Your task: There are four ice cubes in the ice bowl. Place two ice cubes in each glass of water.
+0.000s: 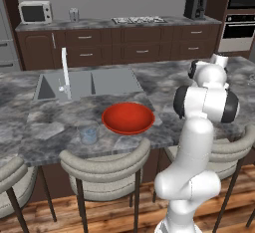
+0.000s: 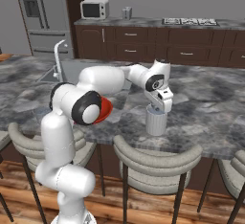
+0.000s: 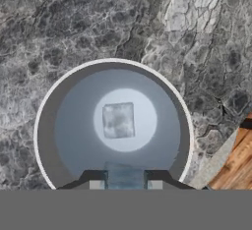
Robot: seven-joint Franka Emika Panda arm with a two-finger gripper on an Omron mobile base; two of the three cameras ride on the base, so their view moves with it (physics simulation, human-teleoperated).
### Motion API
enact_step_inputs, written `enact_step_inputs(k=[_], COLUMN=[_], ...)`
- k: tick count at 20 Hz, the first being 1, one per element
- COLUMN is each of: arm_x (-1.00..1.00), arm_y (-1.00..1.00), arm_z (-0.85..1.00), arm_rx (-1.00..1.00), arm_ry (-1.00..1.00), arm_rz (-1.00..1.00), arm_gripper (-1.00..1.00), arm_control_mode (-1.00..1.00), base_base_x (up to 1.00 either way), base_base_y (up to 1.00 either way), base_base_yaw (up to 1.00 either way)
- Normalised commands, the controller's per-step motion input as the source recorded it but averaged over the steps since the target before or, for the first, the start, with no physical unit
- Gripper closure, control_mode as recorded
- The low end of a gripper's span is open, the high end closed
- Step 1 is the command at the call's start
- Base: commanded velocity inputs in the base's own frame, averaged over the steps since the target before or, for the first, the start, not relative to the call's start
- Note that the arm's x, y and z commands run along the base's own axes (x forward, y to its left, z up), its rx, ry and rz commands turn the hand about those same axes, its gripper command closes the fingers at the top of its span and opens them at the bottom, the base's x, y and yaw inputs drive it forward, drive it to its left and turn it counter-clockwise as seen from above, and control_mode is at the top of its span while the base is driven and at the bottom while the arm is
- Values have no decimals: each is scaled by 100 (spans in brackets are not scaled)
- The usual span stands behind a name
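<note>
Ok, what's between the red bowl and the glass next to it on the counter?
Nothing. In the left base view, a narrow strip of bare grey marble counter separates the red bowl from the glass.

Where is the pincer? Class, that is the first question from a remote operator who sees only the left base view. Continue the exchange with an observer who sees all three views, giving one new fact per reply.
Observer: In the right base view the pincer hangs directly over the ice bowl standing near the counter's front edge.
Operator: Is there anything in that bowl?
Observer: Yes. The hand view looks straight down into it, and one ice cube lies at the bottom.
Operator: Is the pincer carrying anything?
Observer: The hand view shows a second ice cube gripped between its tips, above the bowl's rim.
</note>
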Motion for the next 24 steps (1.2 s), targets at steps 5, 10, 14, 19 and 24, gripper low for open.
enact_step_inputs(k=[5, 10, 14, 19, 24], arm_x=[13, 8, 5, 1, -61], arm_y=[-8, -6, -4, 0, 39], arm_z=[-10, -3, 0, 7, 3], arm_rx=[0, 0, 0, 0, 0], arm_ry=[1, 0, 0, 0, 0], arm_rz=[0, 0, 0, 0, 10], arm_gripper=[100, -100, -100, -100, -100], arm_control_mode=[-100, -100, -100, -100, -100], base_base_x=[0, 0, 0, 0, 0], base_base_y=[0, 0, 0, 0, 0], base_base_yaw=[0, 0, 0, 0, 0])
